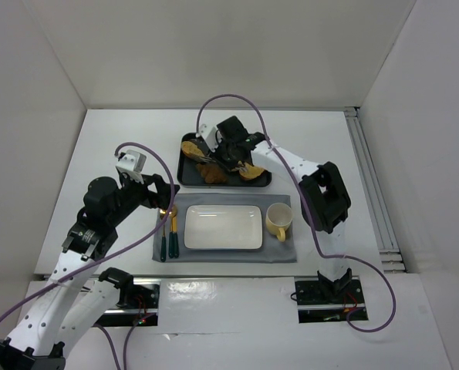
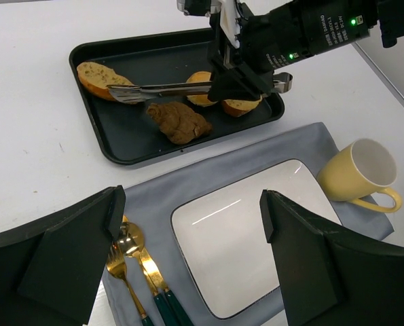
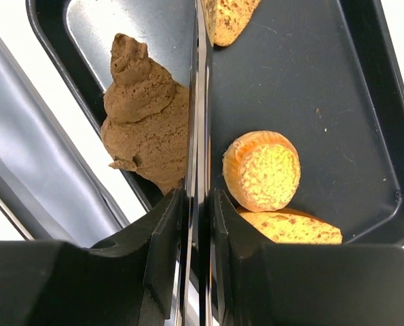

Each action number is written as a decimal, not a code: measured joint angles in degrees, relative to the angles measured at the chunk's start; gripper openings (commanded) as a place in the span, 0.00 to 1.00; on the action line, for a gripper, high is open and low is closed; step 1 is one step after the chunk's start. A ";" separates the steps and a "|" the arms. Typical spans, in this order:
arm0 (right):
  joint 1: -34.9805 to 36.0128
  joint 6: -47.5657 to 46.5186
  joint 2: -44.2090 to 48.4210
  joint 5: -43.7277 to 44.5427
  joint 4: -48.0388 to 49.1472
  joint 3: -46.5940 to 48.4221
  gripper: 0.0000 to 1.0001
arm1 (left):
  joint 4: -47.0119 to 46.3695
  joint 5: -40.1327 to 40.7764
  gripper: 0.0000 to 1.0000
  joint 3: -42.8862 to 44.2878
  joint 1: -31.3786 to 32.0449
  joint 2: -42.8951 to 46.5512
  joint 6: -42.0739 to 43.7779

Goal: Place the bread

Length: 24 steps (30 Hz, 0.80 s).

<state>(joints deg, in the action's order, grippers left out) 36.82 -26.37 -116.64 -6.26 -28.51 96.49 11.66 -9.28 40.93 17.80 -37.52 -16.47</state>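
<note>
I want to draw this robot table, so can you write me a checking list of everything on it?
Surface: white table, grey placemat.
Job's things: bread at the left end of the black tray, tongs tips at it; white plate bare.
Clutter: brown pastry lump, round bun, wider slice, yellow mug, gold fork, gold spoon.
Grippers: right gripper shut on tongs; left gripper open, holding nothing.
Cables: purple cable looping from each arm.
Surroundings: white walls.

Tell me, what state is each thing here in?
bread: lying on the tray, not yet lifted
tongs: squeezed nearly shut, tips at the bread
right gripper: fingers shut on the tongs
left gripper: fingers open, holding nothing
plate: empty
mug: upright
</note>
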 measured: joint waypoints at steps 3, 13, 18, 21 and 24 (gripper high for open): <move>0.00 -0.02 1.03 0.09 0.24 -1.11 0.15 | 0.00 0.00 1.00 0.00 0.00 0.00 -0.02; 0.02 -0.31 11.10 -2.71 0.46 -3.50 0.15 | 0.00 0.04 1.00 0.00 0.00 0.00 -0.02; -0.04 -1.20 17.40 -7.10 0.17 -6.45 0.15 | 0.00 0.28 1.00 0.00 0.00 0.00 -0.02; -0.59 -2.54 21.94 -10.71 -1.42 -9.92 0.15 | 0.00 0.46 1.00 0.00 0.00 0.11 -0.02; -1.46 -4.61 27.12 -14.64 -3.30 -14.38 0.15 | -0.02 0.48 1.00 0.00 0.00 0.46 0.00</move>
<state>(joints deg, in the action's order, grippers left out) 35.35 -30.98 -89.52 -20.91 -31.81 82.11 11.64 -8.80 40.93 17.80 -37.06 -16.47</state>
